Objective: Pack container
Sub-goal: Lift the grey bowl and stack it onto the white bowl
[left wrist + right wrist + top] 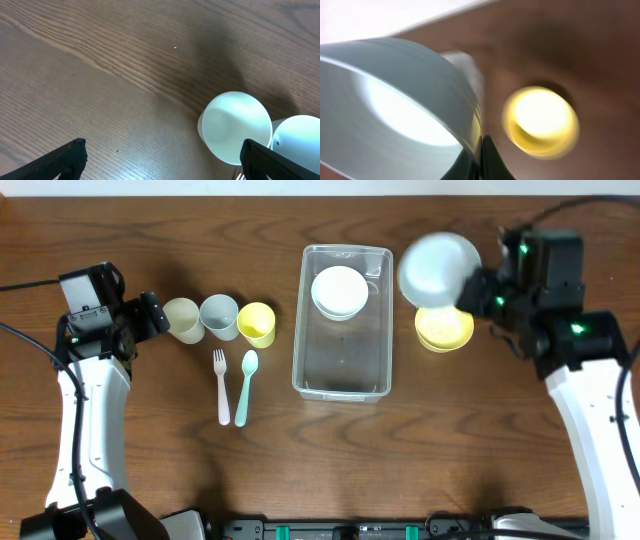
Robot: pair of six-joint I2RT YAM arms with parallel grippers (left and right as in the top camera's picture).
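Right hand [472, 290] pinches a pale bowl [438, 268] above the desk [480, 440].
Its fingers are pressed together on the bowl's rim; the bowl hangs tilted just beside the clear container [340, 365], partly over a yellow bowl [445, 330]. The container stands in the middle of the desk with a white bowl [339, 290] inside. The left hand [152, 315] is spread wide beside three cups [219, 316].

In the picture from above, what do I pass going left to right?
left tool → beige cup → grey cup → yellow cup → container → pale bowl
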